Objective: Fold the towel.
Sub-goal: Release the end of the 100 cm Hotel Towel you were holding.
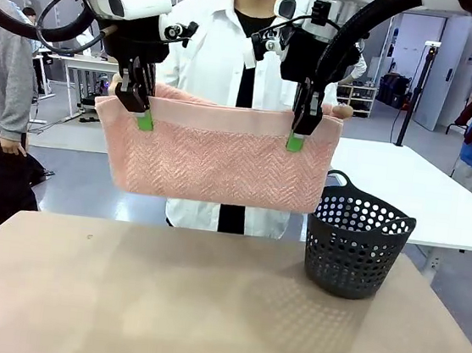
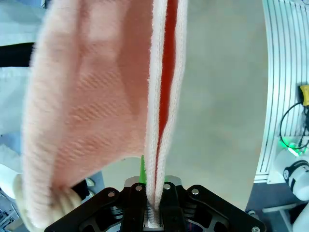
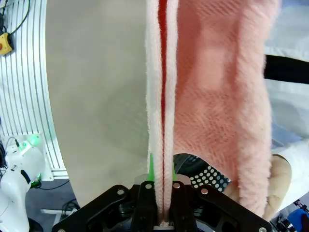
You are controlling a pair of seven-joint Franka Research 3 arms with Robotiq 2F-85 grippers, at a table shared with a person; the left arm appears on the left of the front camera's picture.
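Observation:
The salmon-pink towel (image 1: 220, 162) hangs doubled in the air above the table, its smooth band along the top. My left gripper (image 1: 144, 119) is shut on the top edge near the left end, and my right gripper (image 1: 295, 141) is shut on it near the right end. In the left wrist view the towel (image 2: 87, 111) runs up from my shut left gripper (image 2: 153, 193), two layers pinched together. The right wrist view shows the same at my right gripper (image 3: 163, 193), with the towel (image 3: 217, 96) beside it. A person's hand (image 1: 341, 112) touches the far layer's right corner.
A black perforated basket (image 1: 356, 241) stands on the tan table (image 1: 119, 300) at the right, below the towel's right end. A person in a white shirt (image 1: 215, 63) stands right behind the towel. Another person stands off at the far left.

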